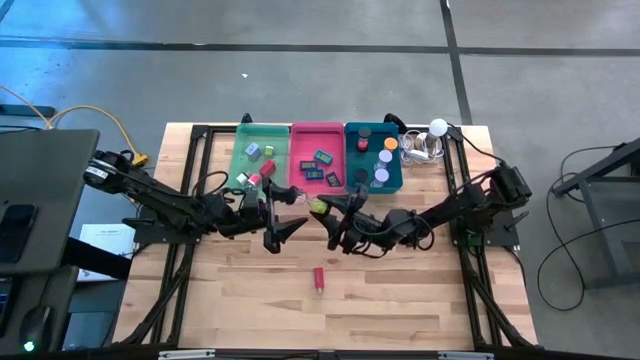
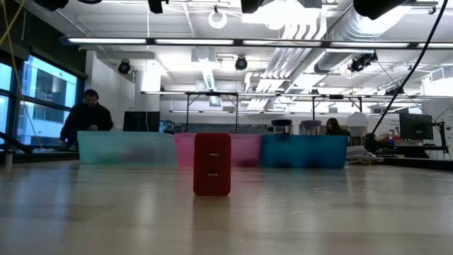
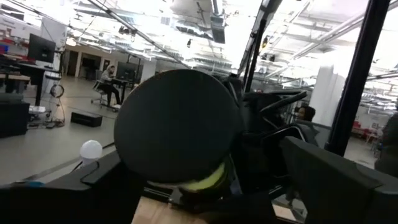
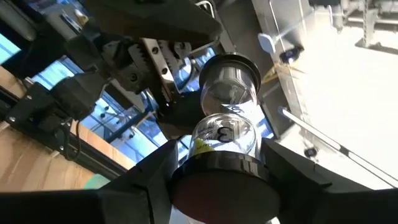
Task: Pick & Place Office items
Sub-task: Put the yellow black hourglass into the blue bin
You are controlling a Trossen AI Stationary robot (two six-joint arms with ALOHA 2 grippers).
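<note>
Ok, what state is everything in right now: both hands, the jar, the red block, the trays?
Left hand: open, empty, beside the jar.
Right hand: shut on the jar, up off the table.
Jar: clear, something yellow-green inside, held in the air.
Red block: upright on the table, alone, outside the trays.
Green tray: holds small items.
Pink tray: holds small items.
Teal tray: holds small items.

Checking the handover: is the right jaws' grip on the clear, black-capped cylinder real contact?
Touching. The right wrist view shows the right gripper jaws pressed against both sides of the clear, black-capped cylinder, no gap visible.
</note>
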